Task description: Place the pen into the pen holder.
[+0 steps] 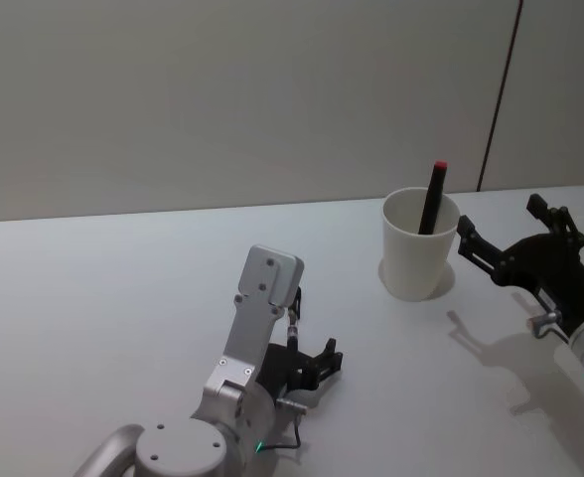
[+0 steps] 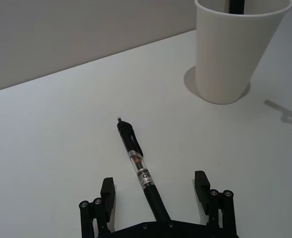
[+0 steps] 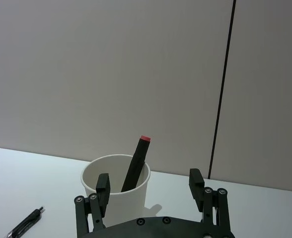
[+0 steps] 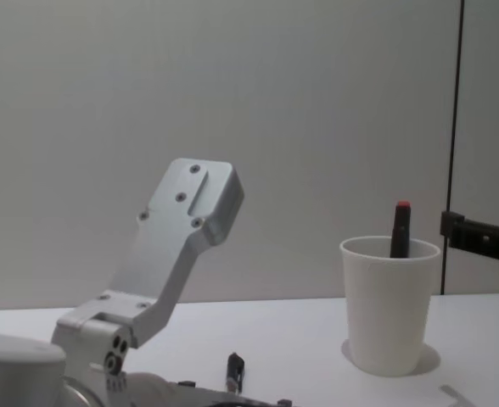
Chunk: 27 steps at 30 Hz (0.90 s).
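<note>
- Pen [image 2: 138, 166], black with a clear middle section, lies flat on the counter [image 1: 103, 298], nearer the robot than the pen holder [image 1: 418, 250] and to its left, well apart from it.
- Left pincer [image 2: 155, 182] sits low over the counter with its fingers spread. One finger stands on each side of the pen's writing half, and neither touches it.
- The pen runs up the middle of that gap: its writing end passes under the pincer's base and its clicker end points away from it. This placing looks meant for a grasp across the barrel, so closing should catch the pen between its clear section and its writing tip.
- The pen holder stands upright on the counter with its mouth open upward. A red-tipped pen [image 1: 434, 199] leans inside against the rim, leaving room for another.
- Right pincer [image 1: 501, 224] hovers just beside the pen holder on its right, at about rim height. Its fingers are apart and hold nothing.
- It seems held there clear of the mouth, so the left arm would have free access from the other side.
- To go in, the pen will likely have to be lifted and tipped upright above the rim.
</note>
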### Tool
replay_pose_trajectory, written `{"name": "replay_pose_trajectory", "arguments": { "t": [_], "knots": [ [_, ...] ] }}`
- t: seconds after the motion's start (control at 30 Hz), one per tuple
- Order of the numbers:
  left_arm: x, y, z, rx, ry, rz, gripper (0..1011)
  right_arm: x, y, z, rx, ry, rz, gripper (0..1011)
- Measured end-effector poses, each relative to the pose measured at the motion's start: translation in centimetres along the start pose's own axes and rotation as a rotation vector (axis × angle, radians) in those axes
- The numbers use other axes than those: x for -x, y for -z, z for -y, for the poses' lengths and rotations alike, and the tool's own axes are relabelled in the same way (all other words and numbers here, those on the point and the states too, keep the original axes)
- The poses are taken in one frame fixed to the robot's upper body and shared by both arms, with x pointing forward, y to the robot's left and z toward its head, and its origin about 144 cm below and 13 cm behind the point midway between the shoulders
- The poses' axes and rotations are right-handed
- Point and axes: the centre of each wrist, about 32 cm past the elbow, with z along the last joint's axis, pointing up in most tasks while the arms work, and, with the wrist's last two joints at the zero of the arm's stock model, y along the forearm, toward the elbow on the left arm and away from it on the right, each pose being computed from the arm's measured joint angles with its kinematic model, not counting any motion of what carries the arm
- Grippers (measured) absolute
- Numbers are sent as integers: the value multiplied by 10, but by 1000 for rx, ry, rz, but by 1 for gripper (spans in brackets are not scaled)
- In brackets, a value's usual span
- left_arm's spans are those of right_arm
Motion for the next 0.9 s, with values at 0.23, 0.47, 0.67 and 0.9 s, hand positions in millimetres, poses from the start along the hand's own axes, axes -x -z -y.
{"name": "replay_pose_trajectory", "arguments": {
  "t": [0.23,0.47,0.67,0.9],
  "knots": [
    [0,-1,0,-15,-2,-4,1001,0,0,0,0,0,0,1002],
    [0,-1,1,-25,-3,-6,1001,0,0,0,0,0,0,1002],
    [0,-2,1,-27,-3,-7,933,0,0,0,0,0,0,1002],
    [0,-2,1,-30,-2,-7,770,0,0,0,0,0,0,1001]
  ]
}}
